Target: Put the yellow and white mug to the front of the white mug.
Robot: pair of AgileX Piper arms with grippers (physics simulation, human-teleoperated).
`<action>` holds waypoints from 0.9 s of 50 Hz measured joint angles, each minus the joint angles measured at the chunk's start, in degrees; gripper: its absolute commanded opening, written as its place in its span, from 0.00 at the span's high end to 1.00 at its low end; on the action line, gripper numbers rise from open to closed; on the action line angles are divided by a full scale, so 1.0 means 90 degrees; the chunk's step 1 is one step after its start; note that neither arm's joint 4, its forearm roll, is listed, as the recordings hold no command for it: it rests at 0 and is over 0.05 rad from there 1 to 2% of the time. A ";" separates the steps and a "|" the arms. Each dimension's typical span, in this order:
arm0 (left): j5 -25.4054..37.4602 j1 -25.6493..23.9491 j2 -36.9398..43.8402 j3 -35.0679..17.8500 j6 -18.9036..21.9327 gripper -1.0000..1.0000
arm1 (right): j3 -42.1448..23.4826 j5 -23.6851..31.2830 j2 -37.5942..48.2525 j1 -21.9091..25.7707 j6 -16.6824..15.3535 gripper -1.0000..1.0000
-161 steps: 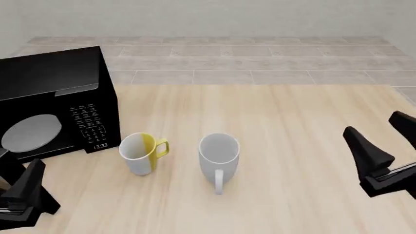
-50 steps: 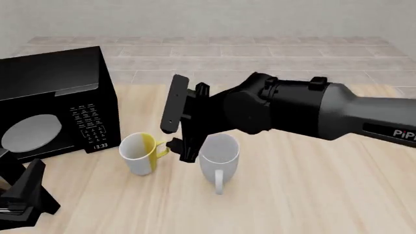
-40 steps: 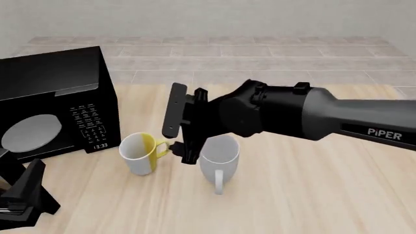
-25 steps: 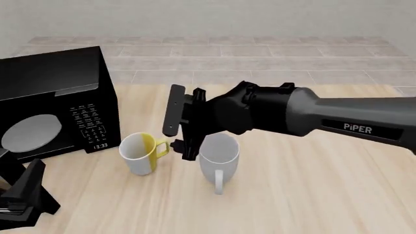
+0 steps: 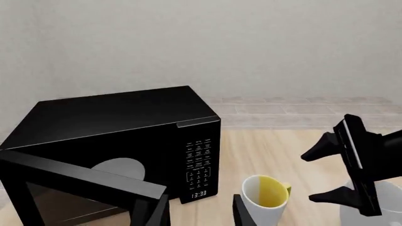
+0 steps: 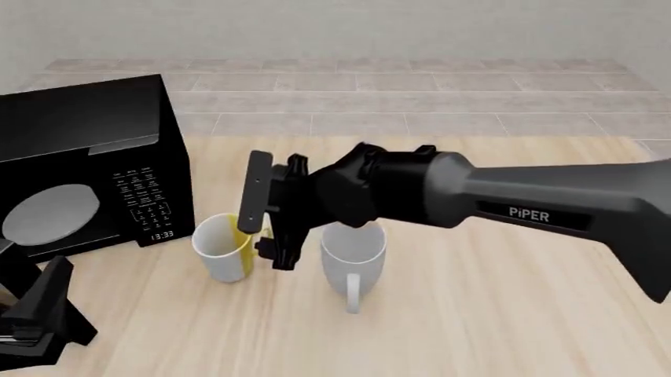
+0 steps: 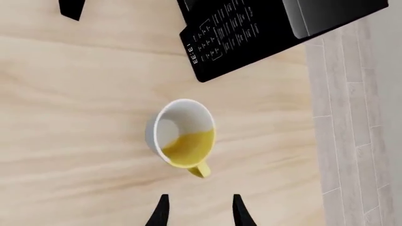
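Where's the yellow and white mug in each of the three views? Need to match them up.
Front view: the yellow and white mug stands left of the white mug, partly behind the right gripper.
Left wrist view: the mug sits low, right of centre.
Right wrist view: the mug is near the middle, seen from above, beyond the gripper.
Shared landmark: the black microwave, its keypad panel beside the mug.

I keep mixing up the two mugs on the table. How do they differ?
The small yellow and white mug is half yellow with a yellow handle; the plain white mug is white all over. The white mug is taller and wider. The yellow and white mug stands nearer the black microwave. Both stand upright.
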 measured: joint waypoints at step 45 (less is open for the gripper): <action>0.0000 0.0000 0.0000 0.0000 0.0000 0.00 | -0.0397 -0.0247 0.0957 -0.0197 -0.0364 0.00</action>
